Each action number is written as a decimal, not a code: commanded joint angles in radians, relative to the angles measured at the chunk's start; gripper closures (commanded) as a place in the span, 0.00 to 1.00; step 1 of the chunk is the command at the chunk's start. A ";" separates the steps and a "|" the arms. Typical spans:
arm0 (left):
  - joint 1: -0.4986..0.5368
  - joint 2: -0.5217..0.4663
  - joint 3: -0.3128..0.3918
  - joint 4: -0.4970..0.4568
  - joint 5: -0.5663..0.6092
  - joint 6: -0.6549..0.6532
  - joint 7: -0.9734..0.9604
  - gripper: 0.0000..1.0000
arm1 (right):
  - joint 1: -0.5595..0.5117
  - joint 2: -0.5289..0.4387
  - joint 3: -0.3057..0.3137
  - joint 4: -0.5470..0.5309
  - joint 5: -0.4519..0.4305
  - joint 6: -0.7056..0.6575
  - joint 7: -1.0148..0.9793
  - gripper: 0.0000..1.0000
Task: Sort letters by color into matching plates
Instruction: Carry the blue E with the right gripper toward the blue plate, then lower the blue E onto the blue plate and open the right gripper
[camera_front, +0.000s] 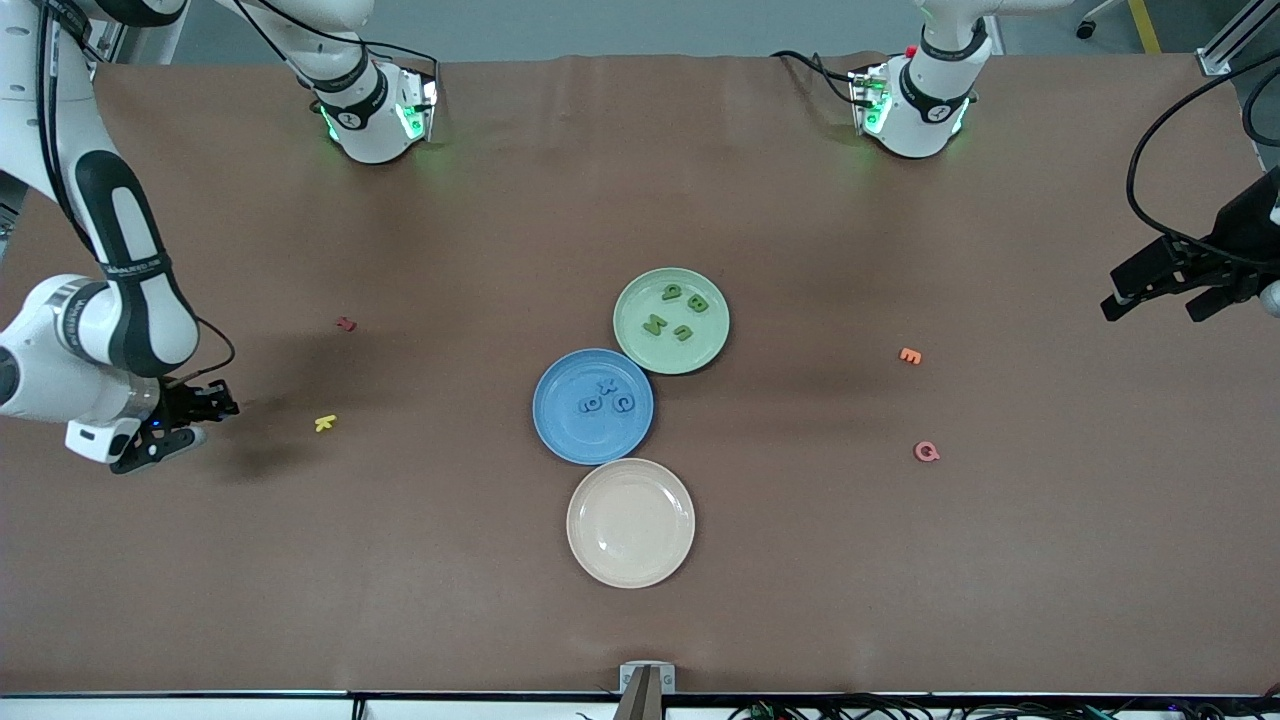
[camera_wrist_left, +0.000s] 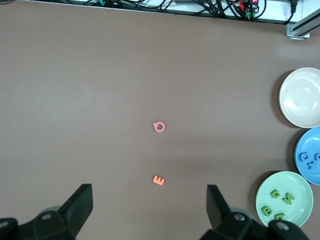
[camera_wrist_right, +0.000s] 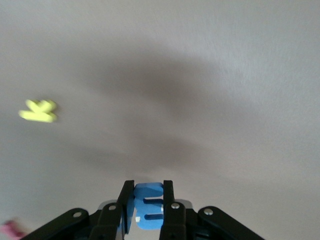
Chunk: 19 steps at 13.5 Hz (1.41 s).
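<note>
My right gripper (camera_front: 222, 408) (camera_wrist_right: 148, 186) is shut on a blue letter (camera_wrist_right: 148, 209) over the bare table at the right arm's end. The blue plate (camera_front: 565, 432) (camera_wrist_left: 316, 175) lies mid-table with three blue letters (camera_front: 605, 396) in it. Touching it, farther from the front camera, is the pale green plate (camera_front: 645, 345) (camera_wrist_left: 295, 185), which holds several green letters (camera_front: 685, 313). My left gripper (camera_front: 1165, 298) (camera_wrist_left: 148, 190) hangs open and empty over the left arm's end of the table, where that arm waits.
A beige plate (camera_front: 630, 540) (camera_wrist_left: 300, 97) lies beside the blue one, nearer the front camera. A yellow letter (camera_front: 325, 423) (camera_wrist_right: 38, 111) and a dark red one (camera_front: 346, 324) lie near my right gripper. An orange E (camera_front: 910, 356) (camera_wrist_left: 158, 180) and a pink letter (camera_front: 927, 452) (camera_wrist_left: 159, 127) lie under my left gripper.
</note>
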 joint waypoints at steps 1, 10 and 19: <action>0.009 0.030 -0.012 0.038 0.006 -0.010 -0.005 0.00 | 0.078 -0.017 0.007 0.023 0.010 -0.064 0.176 1.00; 0.000 0.027 -0.016 0.038 0.008 -0.013 -0.023 0.00 | 0.498 -0.062 0.013 0.000 0.159 -0.044 0.960 1.00; 0.003 0.007 -0.016 0.043 0.077 -0.045 -0.010 0.00 | 0.785 0.033 0.010 0.021 0.145 0.227 1.462 1.00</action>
